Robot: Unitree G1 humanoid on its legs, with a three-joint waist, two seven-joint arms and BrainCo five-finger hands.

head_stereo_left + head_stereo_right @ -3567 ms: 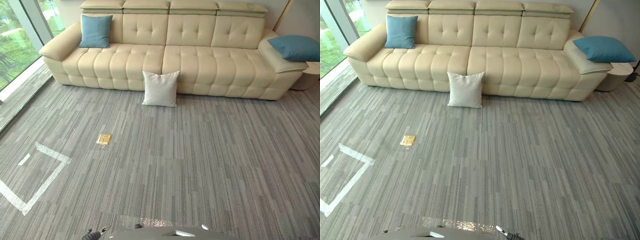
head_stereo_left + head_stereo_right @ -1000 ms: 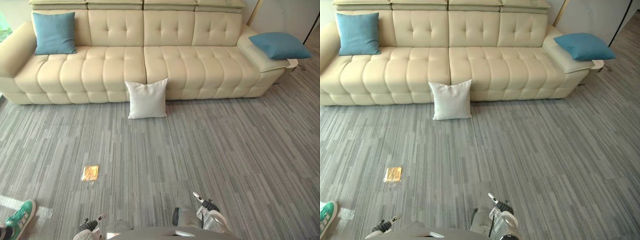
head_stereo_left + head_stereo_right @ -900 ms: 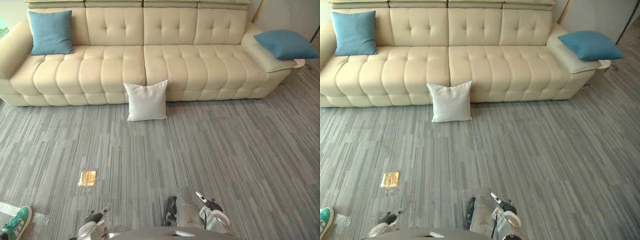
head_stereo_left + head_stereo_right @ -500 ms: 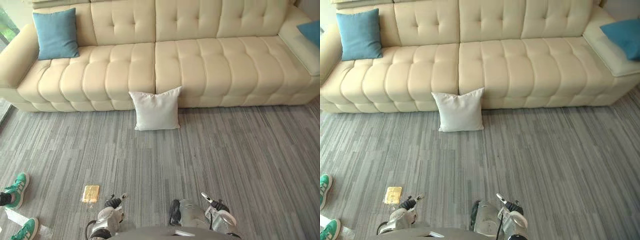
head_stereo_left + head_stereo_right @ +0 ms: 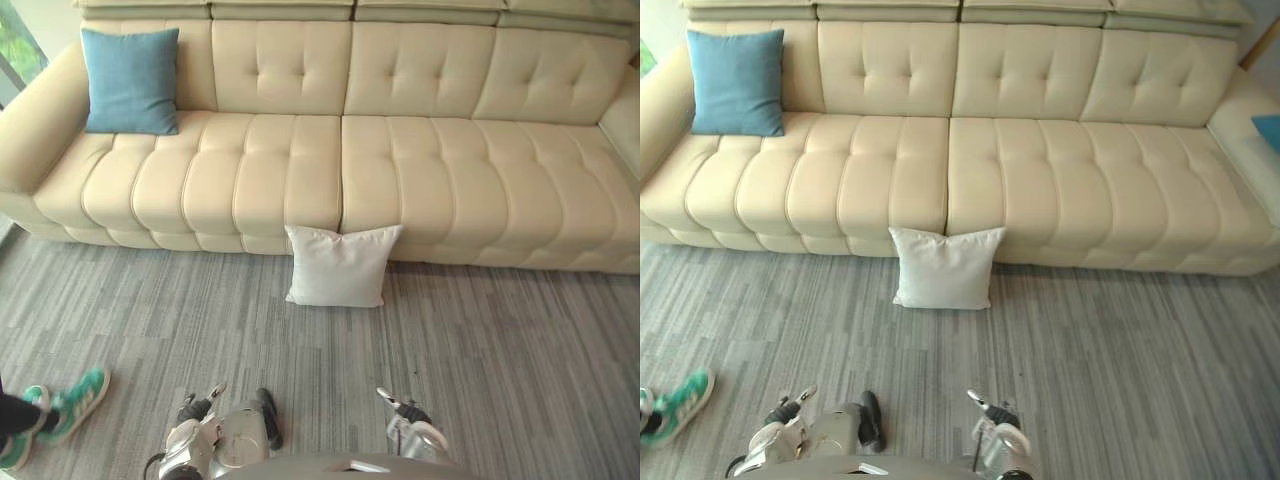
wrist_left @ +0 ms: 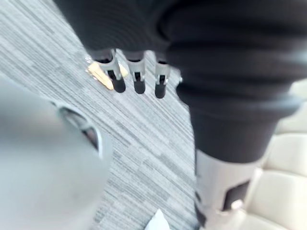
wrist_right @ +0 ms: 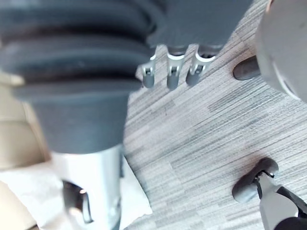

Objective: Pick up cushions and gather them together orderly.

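Left hand [image 6: 138, 77] and right hand [image 7: 171, 73] hang empty, fingers relaxed. White cushion [image 5: 340, 266] leans on sofa [image 5: 450, 170] front, centre; blue cushion [image 5: 130, 80] upper left. Gathering judged not yet begun.

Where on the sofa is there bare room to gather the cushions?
The sofa seat is bare from the blue cushion at its left end across to the right. Carpet is open either side of the white cushion leaning on the sofa's front. A person's shoes crowd the left.
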